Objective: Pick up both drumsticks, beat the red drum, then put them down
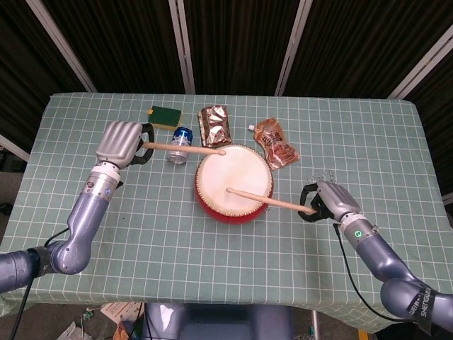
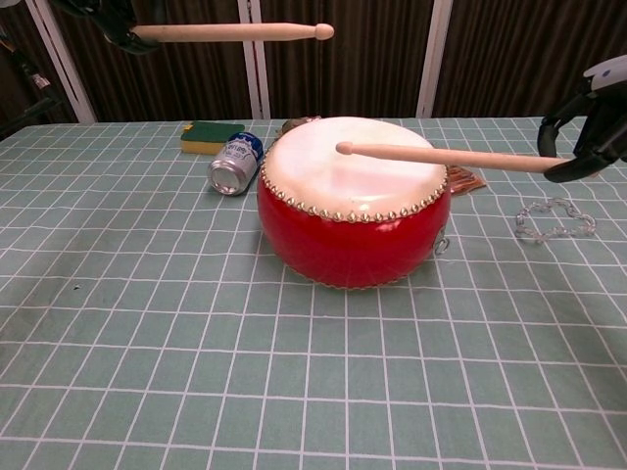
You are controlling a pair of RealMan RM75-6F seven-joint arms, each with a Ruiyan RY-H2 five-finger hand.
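Observation:
The red drum [image 1: 234,211] [image 2: 348,235] with its white skin stands mid-table. My left hand [image 1: 122,142] [image 2: 106,15] grips a wooden drumstick [image 1: 185,148] [image 2: 235,31] held level, high above the drum's far left rim. My right hand [image 1: 327,199] [image 2: 588,122] grips the other drumstick [image 1: 269,201] [image 2: 441,156], which slants low over the skin with its tip near the drum's centre. Whether that tip touches the skin is unclear.
Behind the drum lie a blue can [image 1: 180,144] [image 2: 233,164], a green-and-yellow sponge [image 1: 164,115] [image 2: 209,136], a brown snack packet [image 1: 214,125] and an orange pouch [image 1: 276,143]. A clear chain-like piece [image 2: 554,218] lies right of the drum. The green checked cloth [image 1: 141,234] covers the table.

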